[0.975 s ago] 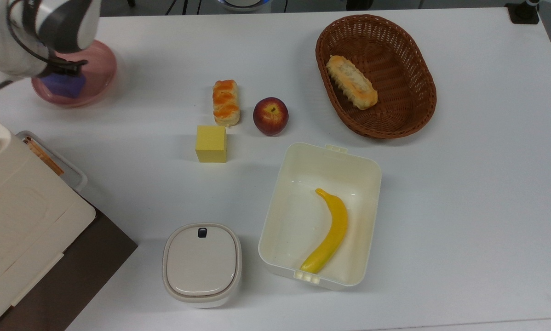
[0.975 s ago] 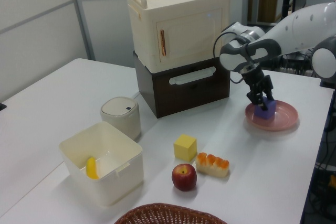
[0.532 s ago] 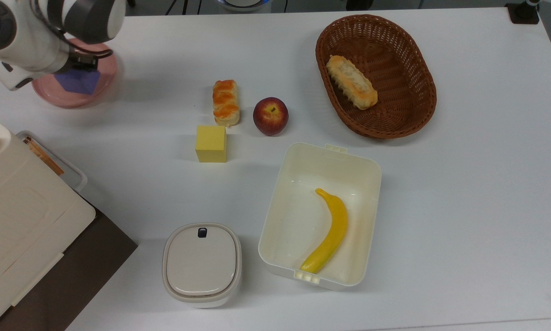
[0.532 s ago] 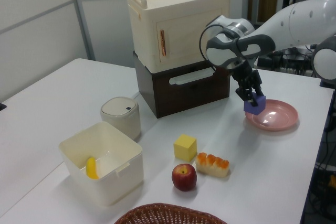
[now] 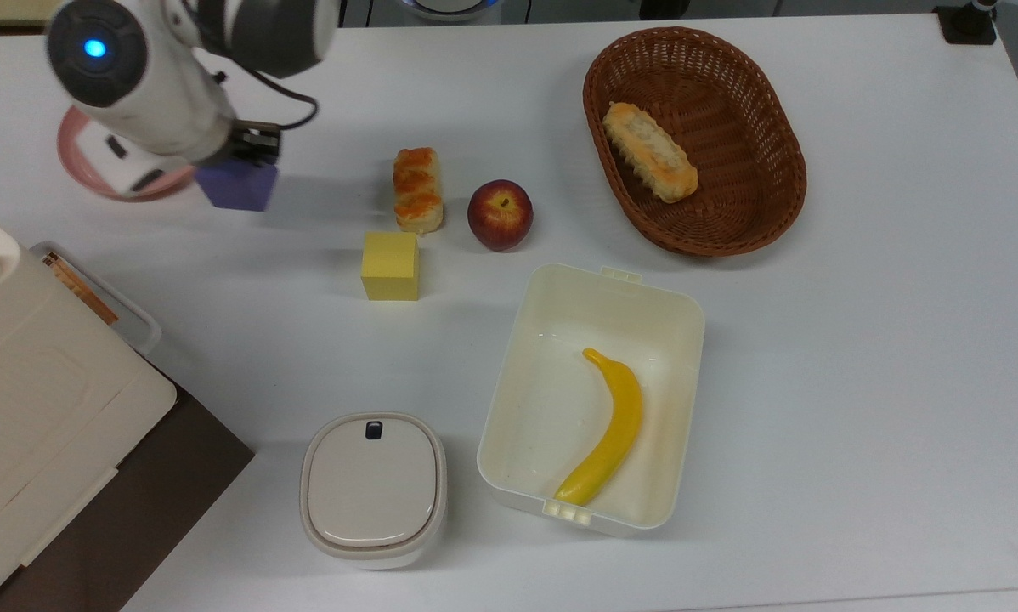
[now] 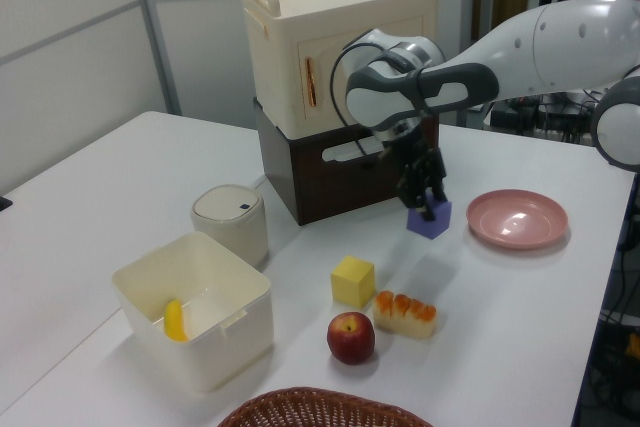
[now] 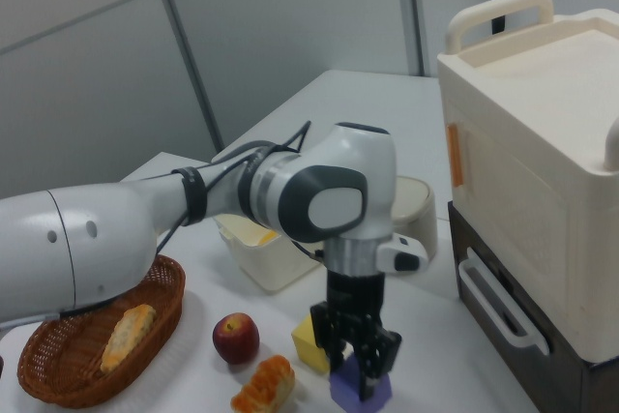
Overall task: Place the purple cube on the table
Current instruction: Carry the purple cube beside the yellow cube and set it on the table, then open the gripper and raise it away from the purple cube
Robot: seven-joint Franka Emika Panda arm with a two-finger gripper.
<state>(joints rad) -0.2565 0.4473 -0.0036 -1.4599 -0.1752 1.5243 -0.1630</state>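
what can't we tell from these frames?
- Exactly how high the purple cube hangs above the table: not clear in any view.
- Far part of the pink plate: covered by the arm in the top view.
- Lower part of the banana: hidden by the open box's wall in the left view.
- Basket: cut by the left view's bottom edge.
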